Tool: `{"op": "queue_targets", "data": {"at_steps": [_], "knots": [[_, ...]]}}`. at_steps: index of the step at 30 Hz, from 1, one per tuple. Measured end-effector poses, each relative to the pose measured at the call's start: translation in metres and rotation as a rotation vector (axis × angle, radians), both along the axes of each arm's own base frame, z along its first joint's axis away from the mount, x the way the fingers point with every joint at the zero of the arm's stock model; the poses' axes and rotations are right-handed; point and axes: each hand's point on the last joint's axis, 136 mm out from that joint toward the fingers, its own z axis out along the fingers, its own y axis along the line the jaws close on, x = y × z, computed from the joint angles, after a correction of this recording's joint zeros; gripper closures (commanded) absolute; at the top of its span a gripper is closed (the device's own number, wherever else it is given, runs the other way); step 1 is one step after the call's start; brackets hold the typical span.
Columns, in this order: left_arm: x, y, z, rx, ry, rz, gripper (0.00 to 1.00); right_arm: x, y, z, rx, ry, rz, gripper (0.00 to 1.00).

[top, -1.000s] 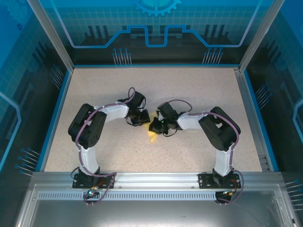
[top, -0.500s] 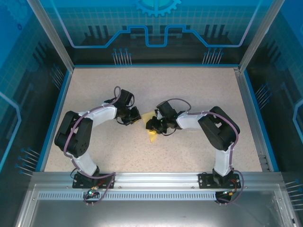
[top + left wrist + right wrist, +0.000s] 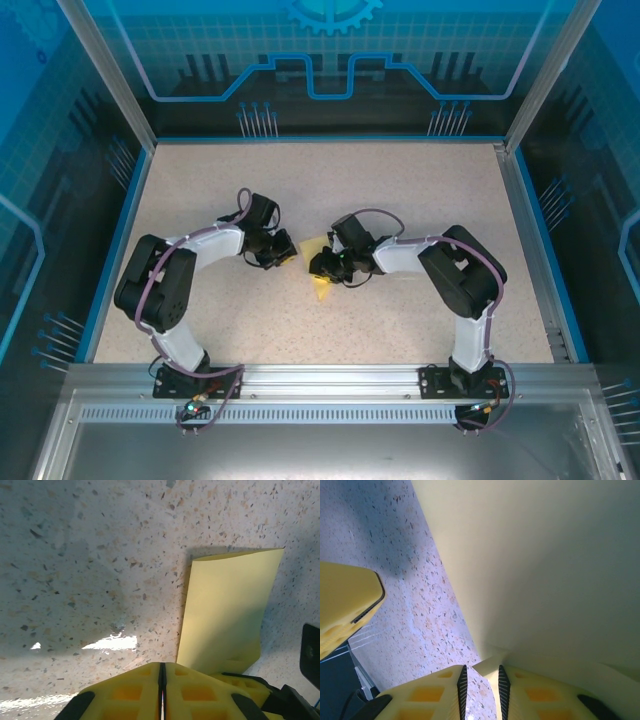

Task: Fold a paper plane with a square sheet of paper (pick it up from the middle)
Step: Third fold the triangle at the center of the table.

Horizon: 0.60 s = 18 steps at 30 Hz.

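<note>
The yellow sheet of paper (image 3: 321, 290) lies folded on the speckled table, partly under my right gripper (image 3: 322, 266). In the left wrist view it is a narrow folded strip (image 3: 225, 610) with one edge lifted off the table. I cannot tell whether it has a plane's shape. My left gripper (image 3: 161, 664) is shut with nothing in it, just left of the paper (image 3: 280, 253). In the right wrist view my right gripper (image 3: 480, 669) stands slightly open, with a folded corner of the paper (image 3: 545, 570) between its fingers, beside the right one.
A blue-edged frame (image 3: 128, 215) borders the speckled table (image 3: 400, 190), with glass walls behind. One of the left gripper's yellow fingers (image 3: 345, 610) shows at the left of the right wrist view. Free room lies at the back and along both sides.
My left arm has swung its elbow out to the left and drawn its gripper back off the paper. The right gripper, shut a second ago, has parted its jaws over the paper.
</note>
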Motion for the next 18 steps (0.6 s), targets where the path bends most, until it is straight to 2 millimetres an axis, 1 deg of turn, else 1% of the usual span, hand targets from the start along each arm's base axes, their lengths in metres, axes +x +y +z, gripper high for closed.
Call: {"op": "queue_targets", "data": {"at_steps": [2,8,14,18], "knots": [[-0.001,-0.001,0.0,-0.01,0.004,-0.002,0.87,0.0,0.0,0.0,0.002,-0.001,-0.002,0.76],[-0.003,-0.006,0.0,-0.04,0.004,-0.015,0.87,0.001,-0.003,-0.004,-0.007,-0.005,-0.017,0.91],[-0.005,-0.013,0.002,-0.067,-0.003,-0.036,0.87,0.0,-0.004,-0.005,-0.013,-0.004,-0.021,0.96],[-0.012,-0.027,0.004,-0.078,-0.002,-0.078,0.88,0.0,-0.004,-0.005,-0.013,-0.004,-0.021,1.0]]}}
